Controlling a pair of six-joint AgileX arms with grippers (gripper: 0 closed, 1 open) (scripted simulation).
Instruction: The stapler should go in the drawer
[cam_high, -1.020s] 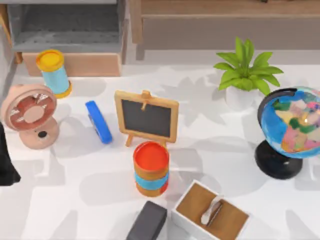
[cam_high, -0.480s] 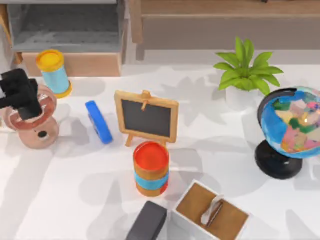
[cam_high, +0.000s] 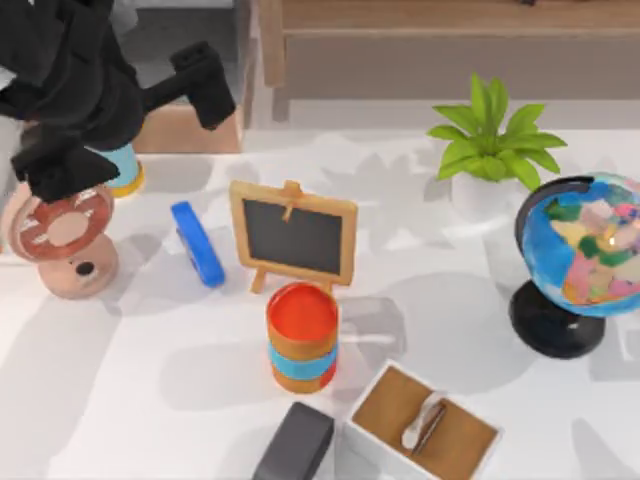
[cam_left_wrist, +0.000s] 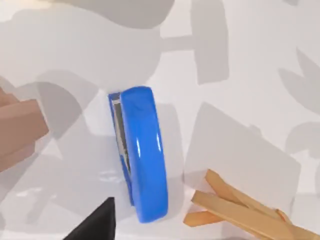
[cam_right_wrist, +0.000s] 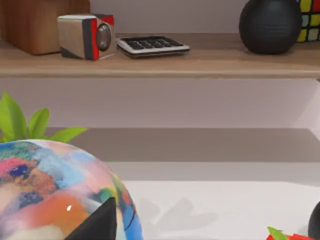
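Here the left arm reaches in over the table's far left corner in the top view, and its hand (cam_high: 200, 85) hangs above the tan front panel of the drawer (cam_high: 190, 128). Whether that hand is spread or clenched I cannot tell. It grasps nothing that I can see. The arm's dark bulk covers much of the drawer's grey inside and part of the yellow-topped can (cam_high: 125, 170) just in front of the drawer.

The stapler (cam_high: 197, 243) lies flat on the white table (cam_high: 150, 400), nearer than the hand and well apart from it. It sits between the pink fan (cam_high: 62, 237) on its left and the little chalkboard (cam_high: 293, 235) on its right, touching neither. In the left wrist view the stapler (cam_left_wrist: 142, 152) lies long and blue on the table, with a dark fingertip (cam_left_wrist: 97, 225) of the hand low in the picture beside its end and the chalkboard's wooden legs (cam_left_wrist: 240, 210) close by.

Nearer still stand the orange can (cam_high: 301, 335), a dark grey block (cam_high: 295, 442) and a white box (cam_high: 425, 425). A potted plant (cam_high: 490, 145) and a globe (cam_high: 578, 260) stand on the right. The right wrist view looks across the globe (cam_right_wrist: 55, 195) to a shelf (cam_right_wrist: 200, 62) that carries a calculator (cam_right_wrist: 152, 45); one dark fingertip (cam_right_wrist: 100, 222) of the right hand shows, and I cannot tell its state.
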